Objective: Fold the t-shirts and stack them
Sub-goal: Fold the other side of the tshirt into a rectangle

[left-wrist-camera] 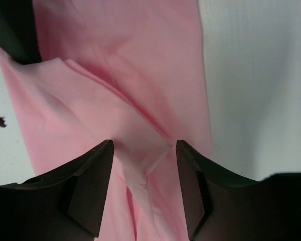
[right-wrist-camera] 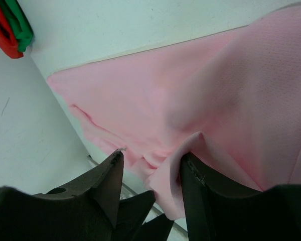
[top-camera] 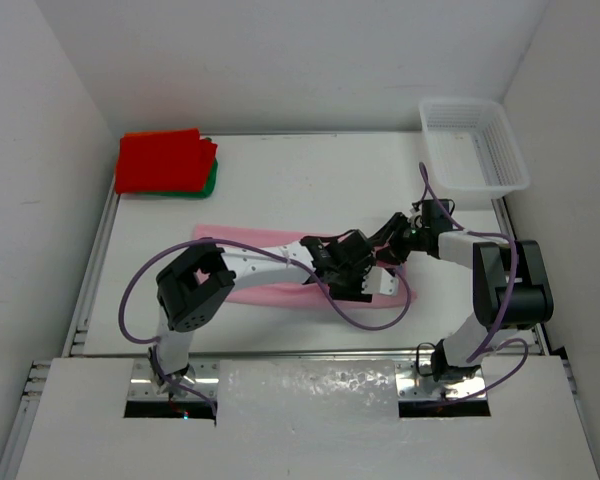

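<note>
A light pink t-shirt (top-camera: pixel 265 296) lies stretched across the middle of the table, partly folded lengthwise. Both arms meet over its right part. My left gripper (top-camera: pixel 356 288) hovers low over the pink cloth (left-wrist-camera: pixel 140 75) with its jaws apart, and a raised crease of cloth runs up between them (left-wrist-camera: pixel 144 145). My right gripper (top-camera: pixel 388 258) also has its jaws apart (right-wrist-camera: pixel 153 155). A lifted edge of the pink shirt (right-wrist-camera: pixel 155 90) drapes against its right finger (right-wrist-camera: pixel 195 191). A folded red t-shirt (top-camera: pixel 160 158) rests on a green one (top-camera: pixel 212 180) at the back left.
A white lattice basket (top-camera: pixel 475 145) stands at the back right corner. White walls close in the table on the left, back and right. Purple cables loop around both arms.
</note>
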Tool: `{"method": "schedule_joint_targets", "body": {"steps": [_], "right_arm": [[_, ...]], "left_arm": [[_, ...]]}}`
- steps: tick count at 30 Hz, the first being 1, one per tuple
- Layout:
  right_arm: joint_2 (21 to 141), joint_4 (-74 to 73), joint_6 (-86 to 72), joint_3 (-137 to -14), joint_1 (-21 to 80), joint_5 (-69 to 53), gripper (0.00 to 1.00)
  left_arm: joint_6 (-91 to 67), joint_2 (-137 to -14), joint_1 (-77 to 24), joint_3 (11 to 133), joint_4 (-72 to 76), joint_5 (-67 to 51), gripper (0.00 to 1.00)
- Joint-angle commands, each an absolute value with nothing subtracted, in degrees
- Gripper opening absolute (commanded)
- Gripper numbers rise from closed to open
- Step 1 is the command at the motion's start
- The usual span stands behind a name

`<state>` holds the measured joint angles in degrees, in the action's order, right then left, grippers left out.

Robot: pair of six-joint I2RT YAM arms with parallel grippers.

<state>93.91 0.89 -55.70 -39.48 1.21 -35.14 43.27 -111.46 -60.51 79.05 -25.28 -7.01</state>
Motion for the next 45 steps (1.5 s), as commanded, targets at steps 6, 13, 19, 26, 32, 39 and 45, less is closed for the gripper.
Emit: {"method": "schedule_joint_targets", "body": {"steps": [6, 13, 19, 26, 32, 39, 45], "right_arm": [[93.1, 1.3, -55.2, -40.6, 0.9, -35.2, 0.47], [92.2, 1.4, -54.9, -39.6, 0.8, -35.0, 0.47], [91.1, 0.4, -54.1, -39.1, 0.4, -34.7, 0.47], [87.5, -2.8, -50.9, -39.5, 0.2, -32.6, 0.47], [83.2, -13.1, -40.4, -44.1, 0.2, -24.9, 0.43], [77.9, -20.7, -24.4, -45.4, 0.2, -19.1, 0.06], [80.2, -21.8, -19.7, -46.1, 5.5, -14.1, 0.33]], "left_arm": [[44.5, -111.3, -61.4, 77.7, -23.8, -10.5, 0.51], [40.5, -111.8, -61.4, 77.3, -17.3, -1.2, 0.21], [38.8, -111.4, -60.6, 76.5, -16.7, 1.5, 0.0], [33.4, -112.3, -55.7, 77.6, -16.6, 4.7, 0.0], [29.4, -113.8, -51.8, 80.9, -18.1, 5.7, 0.0], [27.8, -115.9, -51.7, 82.3, -19.5, 5.7, 0.0], [27.0, -115.9, -51.7, 83.1, -20.1, 3.6, 0.09]]}}
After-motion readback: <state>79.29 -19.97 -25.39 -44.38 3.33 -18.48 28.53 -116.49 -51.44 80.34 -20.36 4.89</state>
